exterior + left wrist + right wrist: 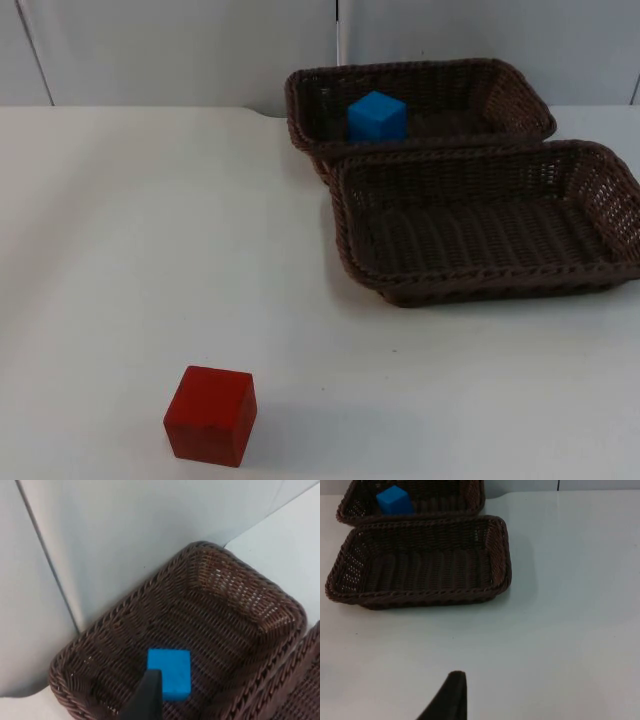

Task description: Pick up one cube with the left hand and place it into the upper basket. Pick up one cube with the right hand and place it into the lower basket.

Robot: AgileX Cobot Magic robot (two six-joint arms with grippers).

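Sitting side by side, touching: two brown woven wicker baskets, upper basket [520, 100] and lower basket [610, 190], long axes running left-right. Two cubes: red wooden cube [211, 415] resting on white table [120, 220]; blue cube [377, 117] lying in upper basket. Claw states: cannot tell.

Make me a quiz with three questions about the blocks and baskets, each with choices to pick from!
1. Where is the blue cube?
A. on the table
B. in the far basket
C. in the near basket

2. What colour is the cube on the table?
A. red
B. green
C. yellow

3. What is in the near basket?
A. two cubes
B. one cube
C. nothing

Answers:
1 B: the blue cube sits inside the basket by the wall.
2 A: the red cube stands on the bare table.
3 C: its woven floor is bare.
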